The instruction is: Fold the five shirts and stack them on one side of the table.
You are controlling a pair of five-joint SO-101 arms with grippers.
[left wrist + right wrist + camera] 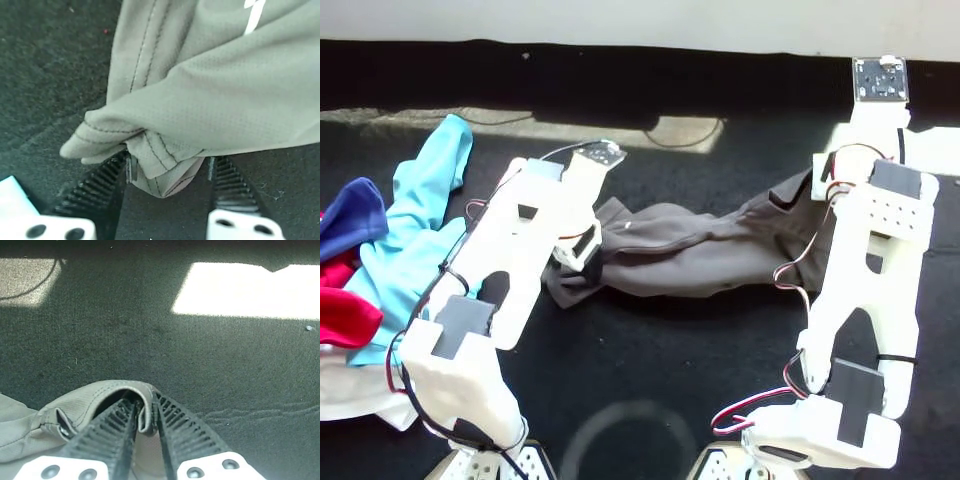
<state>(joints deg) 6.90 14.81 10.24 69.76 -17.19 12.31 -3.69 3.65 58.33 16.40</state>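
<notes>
Nothing seemed folded yet: the right end effector (145,407) clamped the grey shirt (690,250), the left end effector (170,167) stood apart around its hem.

Black felt tabletop (650,340) carries bright sunlit patches (692,131) along its far edge.

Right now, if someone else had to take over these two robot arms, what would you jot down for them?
Left gripper: open, with a hem of the grey shirt between its fingers, not clamped.
Right gripper: shut on the same shirt's other end.
The grey shirt lies bunched across the table between the arms.
Cyan shirt, blue shirt, red shirt and white shirt: heaped unfolded on the left arm's side.
Done: nothing folded yet.
Left: fold all five, then stack them.
</notes>
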